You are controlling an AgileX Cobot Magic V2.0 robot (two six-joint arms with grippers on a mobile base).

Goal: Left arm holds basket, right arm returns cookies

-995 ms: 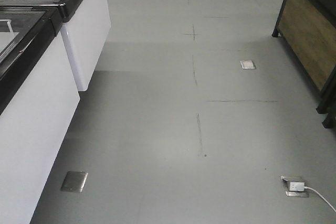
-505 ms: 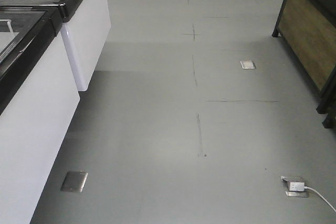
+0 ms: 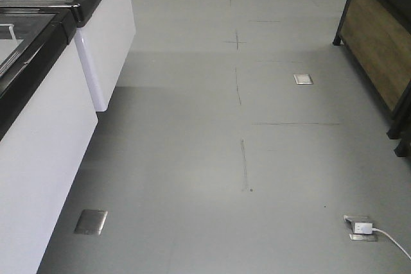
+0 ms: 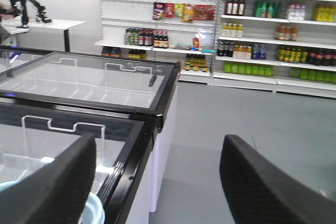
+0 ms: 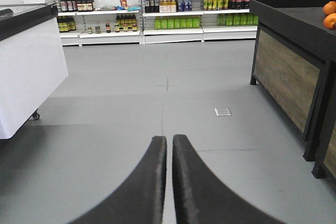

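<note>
I see only sliver of basket (image 4: 97, 211): light blue rim, low against front edge of freezer (image 4: 105, 85), just beside one finger (image 4: 58, 187) of left gripper (image 4: 157, 142). Left gripper spread wide, above freezer edge. Right gripper (image 5: 169, 140) pinched closed on nothing, over grey floor (image 5: 131, 103), right of freezer.
</note>
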